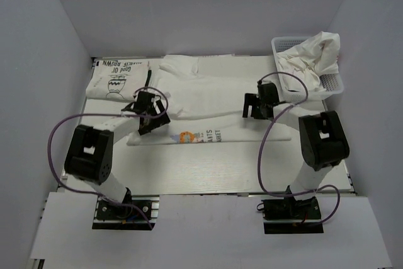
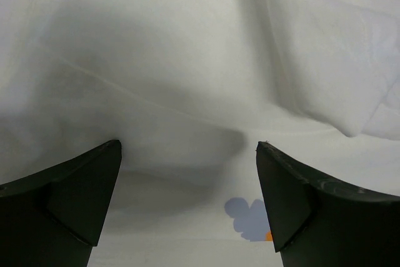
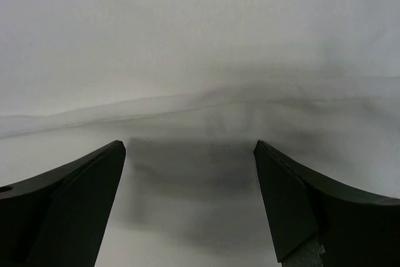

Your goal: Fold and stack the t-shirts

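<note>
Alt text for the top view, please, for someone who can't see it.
The left pincer and right pincer hang low over a white shirt spread across the middle of the table. A folded printed shirt lies at the back left. A basket of crumpled shirts sits at the back right.

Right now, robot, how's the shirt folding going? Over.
Left fingers open, right fingers open, both low over the spread white t-shirt. One folded t-shirt back left. More crumpled t-shirts in the mesh basket.

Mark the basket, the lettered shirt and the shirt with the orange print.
basket (image 1: 332,82): top view, right mesh wall.
lettered shirt (image 1: 114,84): top view, its middle drawing.
printed shirt (image 1: 189,136): top view, the orange print.
</note>
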Action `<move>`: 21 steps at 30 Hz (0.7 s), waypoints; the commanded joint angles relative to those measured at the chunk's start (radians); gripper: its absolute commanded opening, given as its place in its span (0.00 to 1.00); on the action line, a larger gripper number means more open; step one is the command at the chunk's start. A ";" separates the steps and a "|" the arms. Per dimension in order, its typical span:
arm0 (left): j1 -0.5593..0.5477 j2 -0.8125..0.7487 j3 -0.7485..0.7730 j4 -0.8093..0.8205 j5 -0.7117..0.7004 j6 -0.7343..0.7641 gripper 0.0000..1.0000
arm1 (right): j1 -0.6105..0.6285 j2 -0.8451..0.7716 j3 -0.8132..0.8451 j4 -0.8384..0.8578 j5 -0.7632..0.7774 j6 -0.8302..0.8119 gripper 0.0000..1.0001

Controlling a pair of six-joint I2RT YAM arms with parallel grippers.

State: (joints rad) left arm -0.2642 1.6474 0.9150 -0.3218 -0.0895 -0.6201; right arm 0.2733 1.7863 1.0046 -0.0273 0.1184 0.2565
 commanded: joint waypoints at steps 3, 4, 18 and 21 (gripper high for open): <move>-0.004 -0.187 -0.283 -0.189 0.073 -0.121 1.00 | 0.004 -0.198 -0.262 -0.137 0.006 0.128 0.90; -0.016 -0.271 -0.353 -0.189 0.121 -0.130 1.00 | 0.007 -0.221 -0.306 -0.146 0.003 0.138 0.90; -0.059 -0.470 -0.071 -0.253 0.199 -0.070 1.00 | 0.041 -0.582 -0.314 -0.166 -0.051 0.079 0.90; -0.059 -0.278 0.083 -0.299 0.107 0.017 1.00 | 0.040 -0.545 -0.297 -0.174 -0.051 0.073 0.90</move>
State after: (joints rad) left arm -0.3229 1.2579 0.8829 -0.5884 0.1158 -0.6888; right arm 0.3107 1.2129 0.6685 -0.2077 0.0746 0.3538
